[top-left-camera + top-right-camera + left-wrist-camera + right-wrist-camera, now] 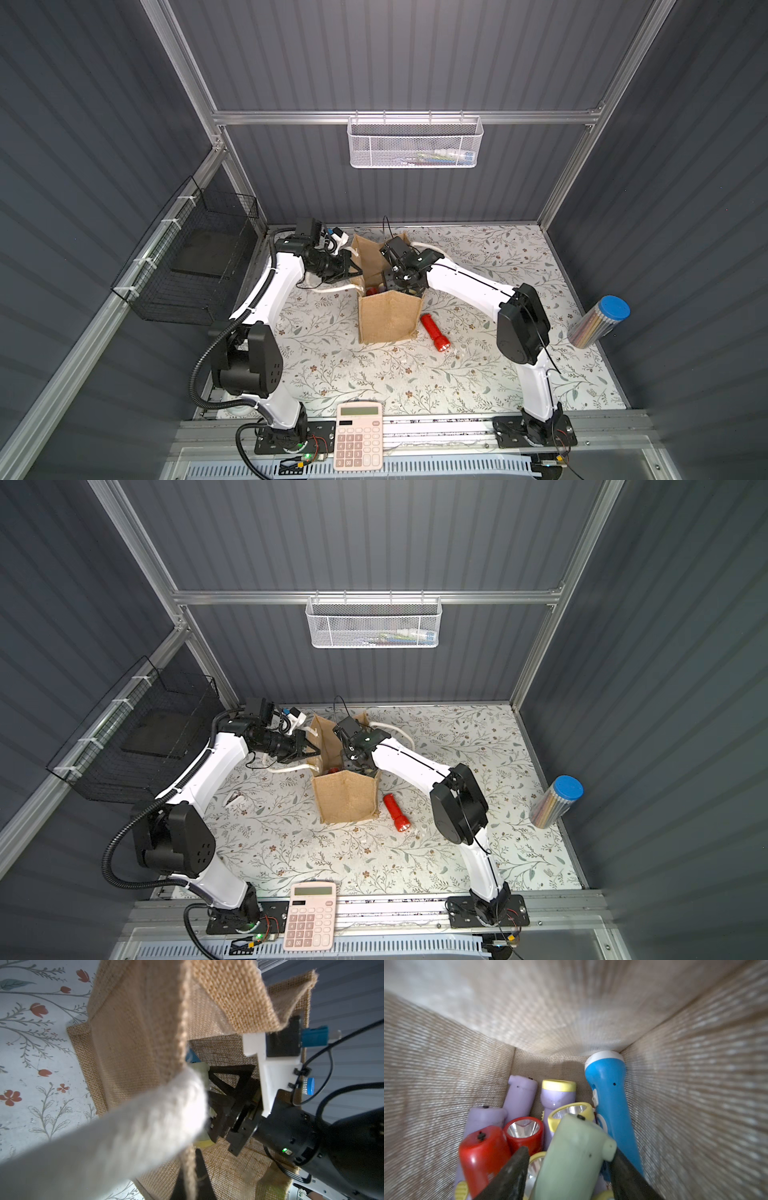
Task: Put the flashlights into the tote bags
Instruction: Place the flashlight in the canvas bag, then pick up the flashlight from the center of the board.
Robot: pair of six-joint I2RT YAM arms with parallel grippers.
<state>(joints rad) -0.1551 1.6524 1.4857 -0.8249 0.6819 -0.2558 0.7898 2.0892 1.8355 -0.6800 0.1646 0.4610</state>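
The tan jute tote bag stands upright mid-table, its white rope handles hanging outside. My left gripper is shut on the bag's left rim, pinching the jute. My right gripper reaches down into the bag, fingers hidden in both top views. It is open, with a pale green flashlight loose between the fingers. Beneath it lie blue, lilac and red flashlights. One red flashlight lies on the table right of the bag.
A pink calculator sits at the front edge. A blue-capped tube of pencils leans against the right wall. A white mesh basket hangs on the back wall and a black wire basket on the left wall.
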